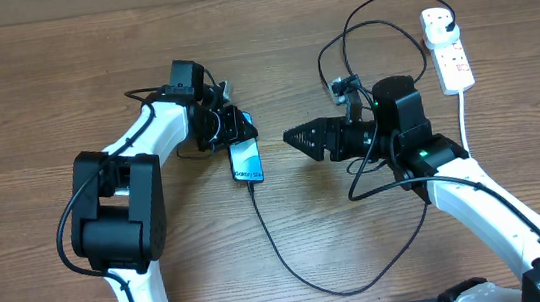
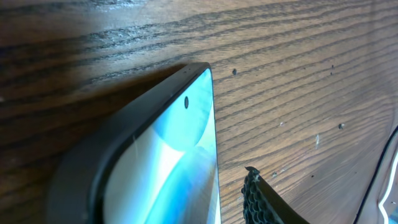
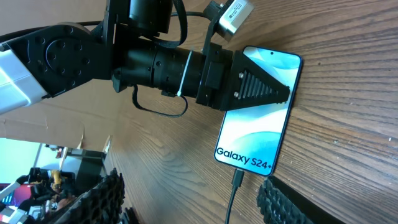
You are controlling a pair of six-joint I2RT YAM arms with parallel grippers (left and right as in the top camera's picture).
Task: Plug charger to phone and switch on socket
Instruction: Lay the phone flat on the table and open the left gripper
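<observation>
Phone: flat, screen up, around the middle of the table, well away from every edge.
Charger: tip sits in the phone's near short edge; the cable loops toward the near edge, then runs back to the socket.
Socket: near the far edge, right side, with the white plug in its far end.
Left claw: at the phone's far end. One finger is just beside the long edge and the other is hidden, so I cannot tell its width.
Right claw: wide, empty, near the phone's right side, not touching.

- A robotics lab or workshop, it seems.
- A left arm and a right arm stand at a wood-grain desk.
- Beyond the desk: cardboard and blurred clutter.
</observation>
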